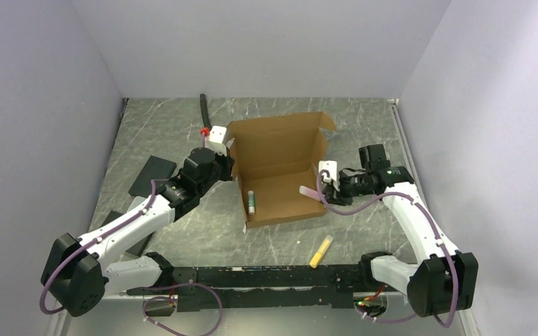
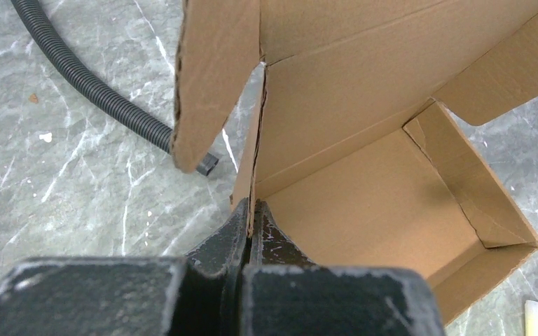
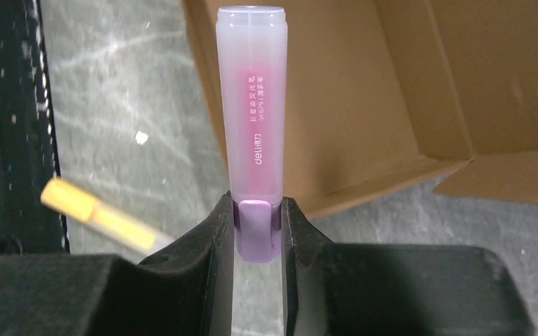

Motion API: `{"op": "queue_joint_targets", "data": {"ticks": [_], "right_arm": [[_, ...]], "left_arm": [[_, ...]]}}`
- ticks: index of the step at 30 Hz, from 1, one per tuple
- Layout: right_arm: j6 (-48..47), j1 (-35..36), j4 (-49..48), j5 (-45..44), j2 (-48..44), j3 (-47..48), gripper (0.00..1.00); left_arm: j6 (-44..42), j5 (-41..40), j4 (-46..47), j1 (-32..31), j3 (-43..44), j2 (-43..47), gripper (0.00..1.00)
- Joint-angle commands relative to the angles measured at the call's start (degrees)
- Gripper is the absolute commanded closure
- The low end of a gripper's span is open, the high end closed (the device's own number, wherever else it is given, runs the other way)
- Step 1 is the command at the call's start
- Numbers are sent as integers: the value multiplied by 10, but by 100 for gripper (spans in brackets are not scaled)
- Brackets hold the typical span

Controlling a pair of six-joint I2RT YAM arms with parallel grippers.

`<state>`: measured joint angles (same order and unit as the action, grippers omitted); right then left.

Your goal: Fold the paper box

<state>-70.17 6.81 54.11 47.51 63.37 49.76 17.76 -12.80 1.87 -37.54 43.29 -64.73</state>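
The brown cardboard paper box (image 1: 280,168) stands open at the table's middle, lid raised at the back, side walls up. A green-capped marker (image 1: 251,201) lies inside it. My left gripper (image 1: 225,162) is shut on the box's left wall; the wrist view shows the wall's edge (image 2: 252,210) pinched between the fingers. My right gripper (image 1: 324,190) is at the box's right edge, shut on a pink highlighter (image 3: 256,126) that points over the box's near right corner (image 3: 364,189); it also shows in the top view (image 1: 311,191).
A yellow highlighter (image 1: 321,250) lies on the table in front of the box, also in the right wrist view (image 3: 98,213). A black corrugated hose (image 2: 91,87) lies behind the box's left side. Dark flat plates (image 1: 153,175) lie at the left.
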Motion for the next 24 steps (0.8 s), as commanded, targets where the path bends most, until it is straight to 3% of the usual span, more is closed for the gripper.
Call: {"op": "queue_joint_targets", "data": {"ticks": [1, 6, 10, 13, 17, 19, 24], "right_arm": [[205, 38, -169, 16, 4, 1, 98], [245, 76, -223, -60, 17, -17, 96], [259, 97, -247, -80, 24, -28, 88], [270, 104, -264, -94, 26, -38, 73], [268, 105, -271, -100, 21, -55, 40], [264, 105, -274, -104, 12, -62, 28], [240, 104, -257, -87, 1, -68, 22]], "left_arm": [[20, 22, 14, -4, 17, -5, 100], [27, 29, 17, -6, 22, -15, 100], [35, 31, 24, -9, 22, -21, 100], [39, 30, 28, -11, 22, -26, 100], [42, 28, 28, -15, 22, -29, 100], [43, 27, 27, -17, 22, -30, 100], [45, 26, 27, -19, 21, -29, 100]]}}
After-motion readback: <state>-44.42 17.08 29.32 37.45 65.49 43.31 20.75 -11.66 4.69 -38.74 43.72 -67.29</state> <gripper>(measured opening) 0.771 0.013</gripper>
